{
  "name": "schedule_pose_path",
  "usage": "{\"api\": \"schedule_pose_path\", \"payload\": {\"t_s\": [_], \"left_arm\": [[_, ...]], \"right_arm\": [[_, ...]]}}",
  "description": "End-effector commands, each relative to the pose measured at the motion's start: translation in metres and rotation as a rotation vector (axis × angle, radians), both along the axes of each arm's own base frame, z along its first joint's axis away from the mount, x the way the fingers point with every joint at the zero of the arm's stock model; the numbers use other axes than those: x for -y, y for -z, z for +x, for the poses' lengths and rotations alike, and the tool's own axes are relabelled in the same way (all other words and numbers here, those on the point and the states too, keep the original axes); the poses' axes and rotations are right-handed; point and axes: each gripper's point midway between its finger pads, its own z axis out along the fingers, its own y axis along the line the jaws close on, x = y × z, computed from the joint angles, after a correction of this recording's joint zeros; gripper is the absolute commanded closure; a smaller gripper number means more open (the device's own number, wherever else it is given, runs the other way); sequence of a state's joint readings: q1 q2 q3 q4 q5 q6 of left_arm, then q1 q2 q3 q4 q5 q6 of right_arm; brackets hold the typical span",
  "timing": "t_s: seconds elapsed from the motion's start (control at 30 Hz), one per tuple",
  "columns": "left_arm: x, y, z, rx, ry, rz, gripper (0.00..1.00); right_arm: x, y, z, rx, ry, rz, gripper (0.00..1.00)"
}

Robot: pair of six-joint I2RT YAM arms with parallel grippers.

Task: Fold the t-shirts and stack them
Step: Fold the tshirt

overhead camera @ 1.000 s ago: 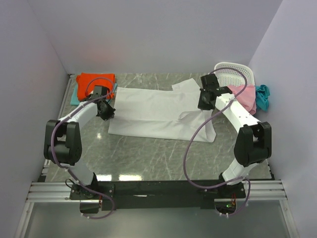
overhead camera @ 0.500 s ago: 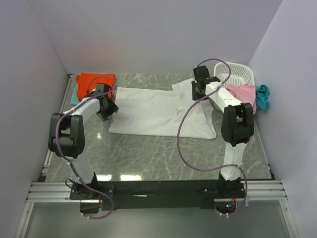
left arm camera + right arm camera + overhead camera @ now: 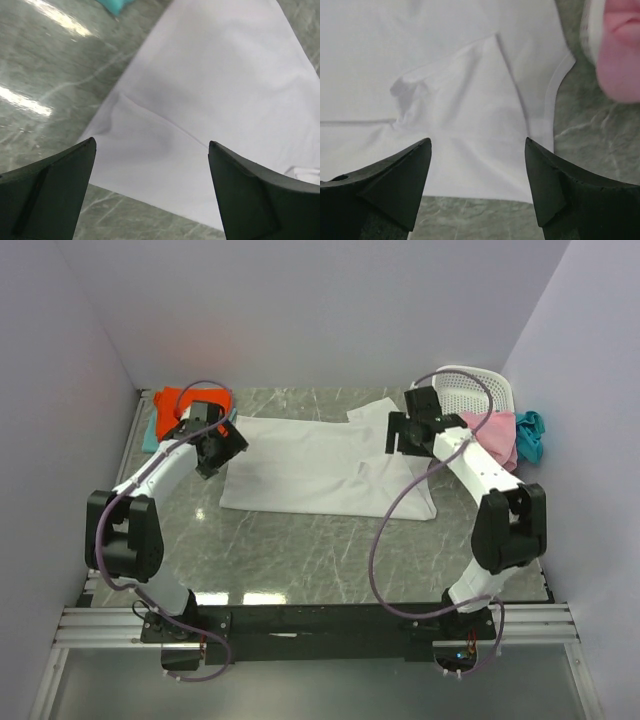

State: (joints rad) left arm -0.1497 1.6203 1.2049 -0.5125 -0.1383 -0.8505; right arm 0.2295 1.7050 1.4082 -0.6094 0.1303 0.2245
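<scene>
White shirt (image 3: 310, 465) looks only partly folded on the counter (image 3: 300, 555) — left claw (image 3: 150, 150) and right claw (image 3: 477, 145) both released, empty. Orange shirt (image 3: 170, 400) sits at the far-left corner; pink shirt (image 3: 495, 435) not done yet.

Right claw (image 3: 477, 142) spread above creased white t-shirt (image 3: 445, 75)
</scene>
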Motion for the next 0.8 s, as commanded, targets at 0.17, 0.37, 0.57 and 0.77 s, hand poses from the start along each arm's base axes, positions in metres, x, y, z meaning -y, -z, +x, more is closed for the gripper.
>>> {"api": "schedule_pose_path", "payload": {"t_s": [0.17, 0.37, 0.57, 0.77], "left_arm": [[0.05, 0.036, -0.009, -0.069, 0.152, -0.067, 0.01], [0.052, 0.064, -0.025, -0.119, 0.144, -0.084, 0.01], [0.048, 0.094, -0.051, -0.193, 0.135, -0.086, 0.01], [0.034, 0.108, -0.083, -0.258, 0.083, -0.05, 0.01]], "right_arm": [[-0.043, 0.038, -0.038, -0.081, -0.048, 0.187, 0.18], [-0.044, 0.063, -0.041, -0.122, -0.031, 0.123, 0.17], [-0.046, 0.089, -0.056, -0.174, -0.005, 0.139, 0.17], [-0.047, 0.111, -0.087, -0.238, 0.003, 0.132, 0.17]]}}
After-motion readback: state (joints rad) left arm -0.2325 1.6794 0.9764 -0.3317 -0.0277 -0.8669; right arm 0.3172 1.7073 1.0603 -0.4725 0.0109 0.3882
